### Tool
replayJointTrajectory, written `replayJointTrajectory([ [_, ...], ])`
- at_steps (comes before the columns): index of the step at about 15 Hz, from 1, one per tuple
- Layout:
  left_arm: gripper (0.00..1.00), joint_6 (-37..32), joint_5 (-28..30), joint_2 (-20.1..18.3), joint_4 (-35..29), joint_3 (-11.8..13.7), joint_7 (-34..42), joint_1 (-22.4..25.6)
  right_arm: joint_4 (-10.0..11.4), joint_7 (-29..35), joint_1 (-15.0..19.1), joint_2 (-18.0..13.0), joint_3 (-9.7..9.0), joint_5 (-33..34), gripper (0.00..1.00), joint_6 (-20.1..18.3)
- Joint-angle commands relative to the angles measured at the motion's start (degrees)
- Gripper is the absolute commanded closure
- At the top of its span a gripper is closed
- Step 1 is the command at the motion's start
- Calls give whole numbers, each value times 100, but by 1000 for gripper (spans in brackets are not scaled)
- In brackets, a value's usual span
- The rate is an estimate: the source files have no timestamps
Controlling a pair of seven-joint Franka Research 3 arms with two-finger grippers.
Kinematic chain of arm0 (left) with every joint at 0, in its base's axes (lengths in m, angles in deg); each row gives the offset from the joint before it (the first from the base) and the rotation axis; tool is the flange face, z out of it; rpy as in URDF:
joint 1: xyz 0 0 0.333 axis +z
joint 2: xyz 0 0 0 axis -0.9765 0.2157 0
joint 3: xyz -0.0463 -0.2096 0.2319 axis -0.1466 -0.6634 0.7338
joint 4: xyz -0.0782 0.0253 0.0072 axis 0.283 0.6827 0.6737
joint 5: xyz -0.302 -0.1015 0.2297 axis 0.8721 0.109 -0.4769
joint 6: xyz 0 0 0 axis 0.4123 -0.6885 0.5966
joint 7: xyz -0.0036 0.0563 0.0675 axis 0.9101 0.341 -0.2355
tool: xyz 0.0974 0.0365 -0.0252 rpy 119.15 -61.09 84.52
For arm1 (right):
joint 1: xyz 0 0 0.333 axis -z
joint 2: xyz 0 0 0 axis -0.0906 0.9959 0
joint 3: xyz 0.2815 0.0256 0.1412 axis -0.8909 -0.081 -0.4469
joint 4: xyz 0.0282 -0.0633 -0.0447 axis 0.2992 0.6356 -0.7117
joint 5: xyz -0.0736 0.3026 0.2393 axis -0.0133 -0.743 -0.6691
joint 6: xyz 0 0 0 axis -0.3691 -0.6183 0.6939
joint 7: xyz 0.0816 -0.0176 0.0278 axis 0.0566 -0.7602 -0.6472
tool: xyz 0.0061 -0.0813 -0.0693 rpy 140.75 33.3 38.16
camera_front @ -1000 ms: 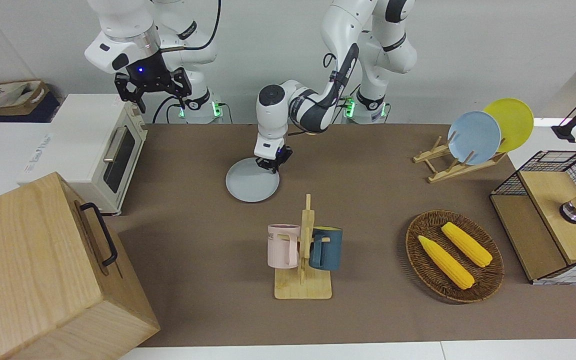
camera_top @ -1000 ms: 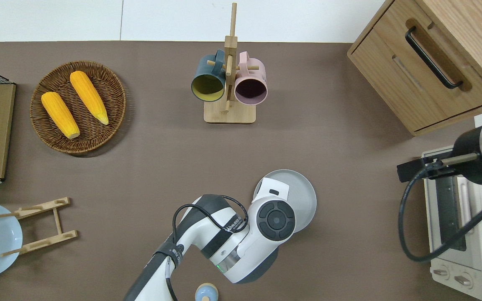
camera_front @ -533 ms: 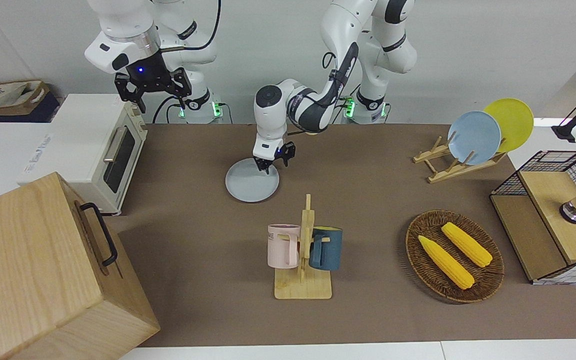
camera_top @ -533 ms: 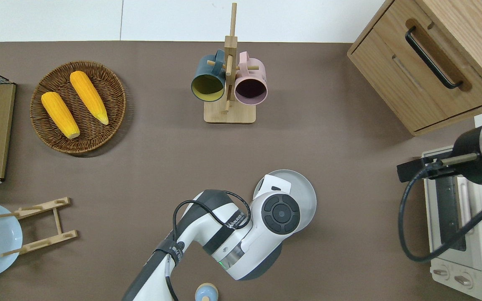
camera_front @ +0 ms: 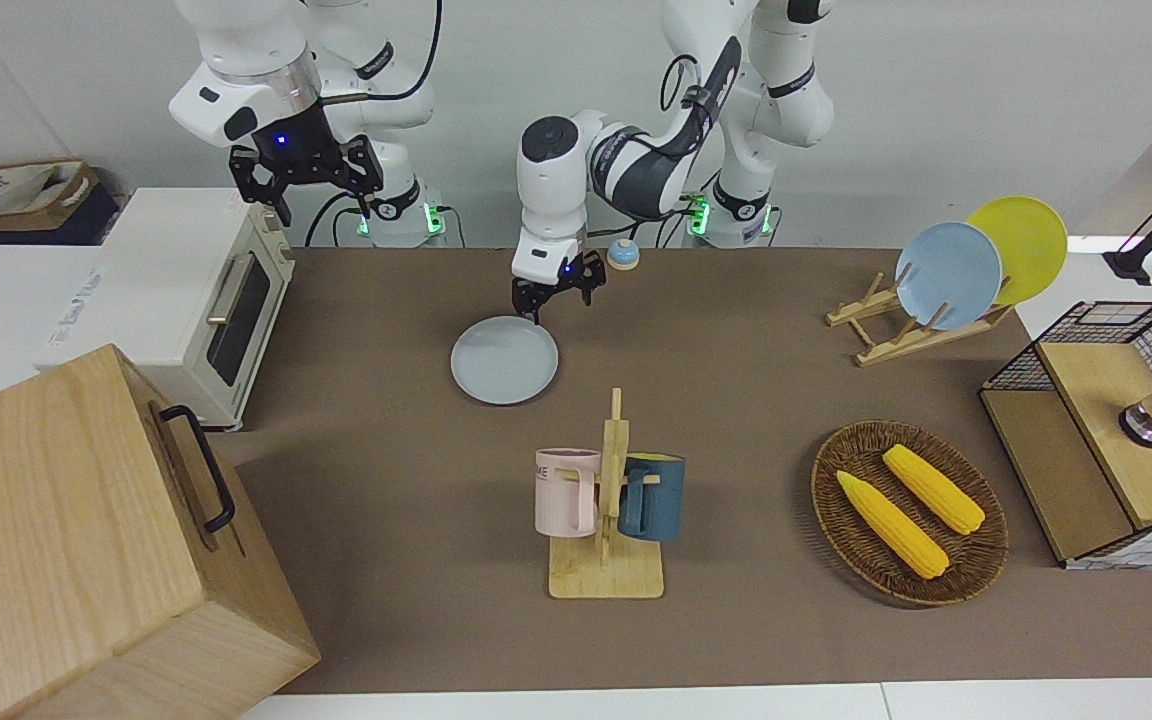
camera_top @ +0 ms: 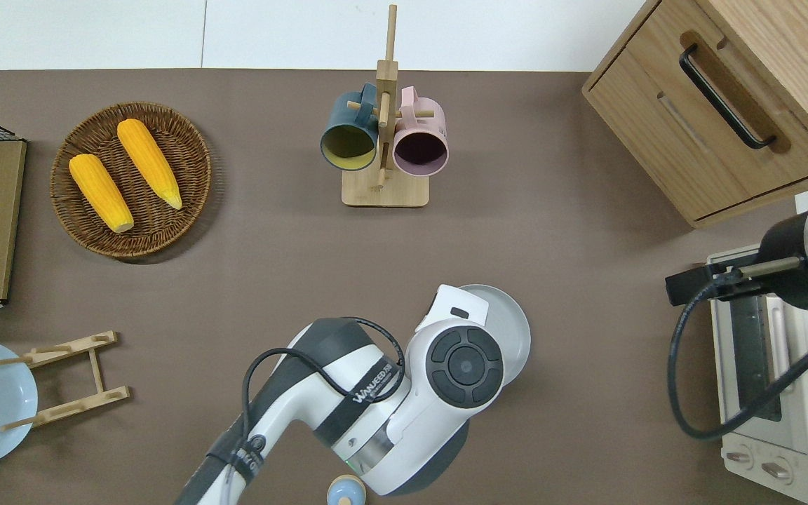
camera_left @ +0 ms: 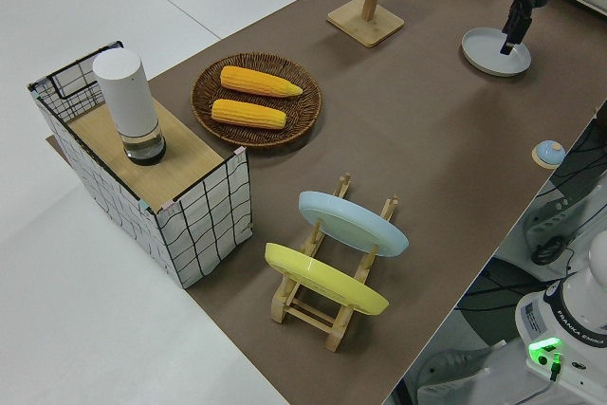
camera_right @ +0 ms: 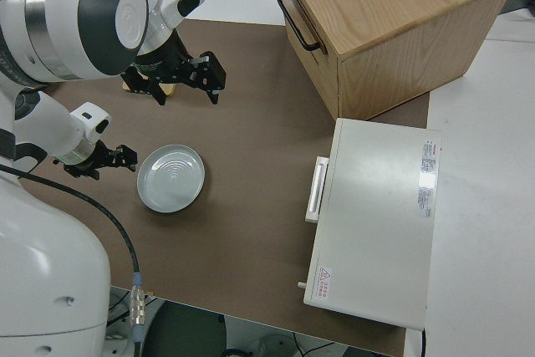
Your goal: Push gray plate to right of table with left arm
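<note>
The gray plate (camera_front: pixel 504 360) lies flat on the brown table (camera_front: pixel 756 400), toward the right arm's end from the middle. It also shows in the overhead view (camera_top: pixel 513 326), the left side view (camera_left: pixel 493 52) and the right side view (camera_right: pixel 171 177). My left gripper (camera_front: pixel 557 298) is open and empty, raised a little over the plate's rim on the robots' side, not touching it. It also shows in the right side view (camera_right: pixel 99 161). In the overhead view the arm's wrist hides it. My right gripper (camera_front: pixel 306 180) is open and parked.
A mug rack (camera_front: pixel 606 500) with a pink and a dark blue mug stands farther from the robots than the plate. A toaster oven (camera_front: pixel 206 300) and a wooden cabinet (camera_front: pixel 86 540) fill the right arm's end. A corn basket (camera_front: pixel 908 512) and a plate rack (camera_front: pixel 946 285) stand toward the left arm's end.
My left gripper has lifted off the gray plate and drawn back toward the robots. The plate has stayed where it was. The right arm has not moved.
</note>
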Motion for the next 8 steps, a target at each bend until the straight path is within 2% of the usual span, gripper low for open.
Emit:
replayJointTrajectory([
  [1,5,-1057,-84,-447,379,55,584,287,-50,74,113,-17,-96,-25,17,-89],
  [4,5,-1971,-14,-439,1188,81,1365,883,-50,74,113,-17,-88,-33,17,-89],
  [8,5,-2939,47,-710,1629,90,2814,1946,-50,74,113,-17,-96,-33,17,-89],
])
